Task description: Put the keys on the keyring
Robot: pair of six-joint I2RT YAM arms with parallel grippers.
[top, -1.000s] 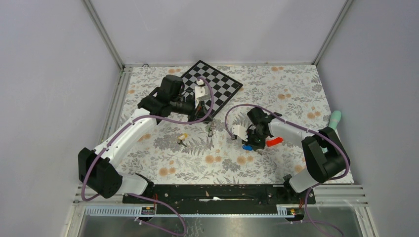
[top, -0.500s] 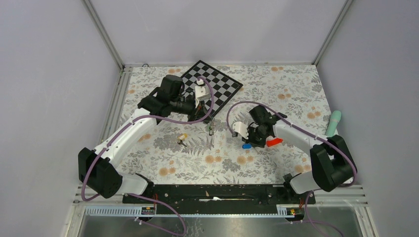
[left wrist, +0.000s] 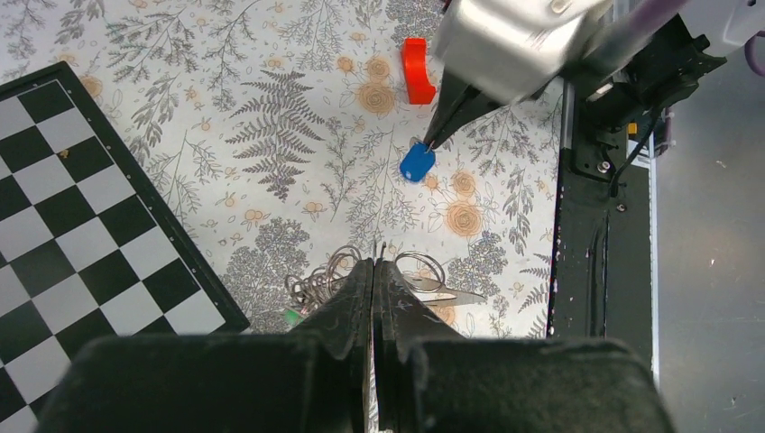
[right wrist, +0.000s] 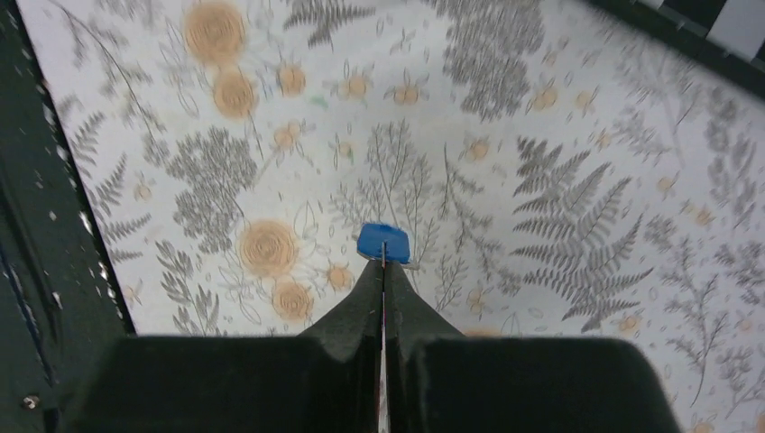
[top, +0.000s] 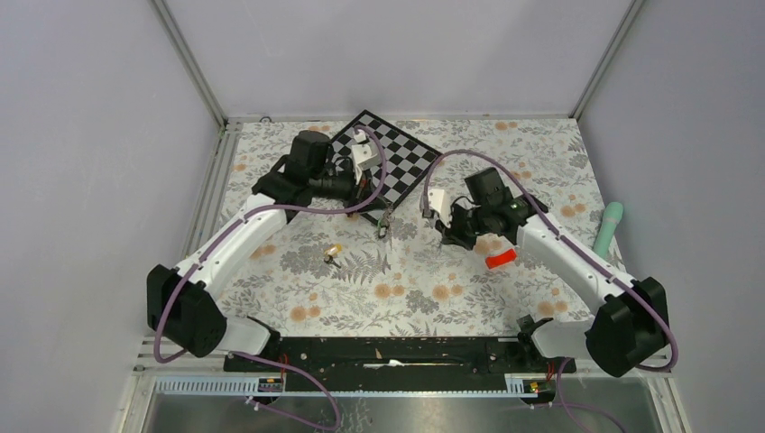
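Observation:
My left gripper is shut on the keyring, a bunch of grey wire loops hanging below its tips, with a green tag and a bare key blade on it. In the top view the left gripper holds the keyring beside the checkerboard's corner. My right gripper is shut on the key with the blue tag, held above the cloth. That blue tag also shows in the left wrist view, above the keyring. A yellow-tagged key lies on the cloth.
A black-and-white checkerboard lies at the back middle. A red piece lies under the right forearm. A teal object lies at the right edge. A black rail runs along the near edge.
My right gripper has lifted the blue-tagged key off the cloth and carried it back and a little left, nearer the keyring. My left gripper has shifted slightly with the keyring.

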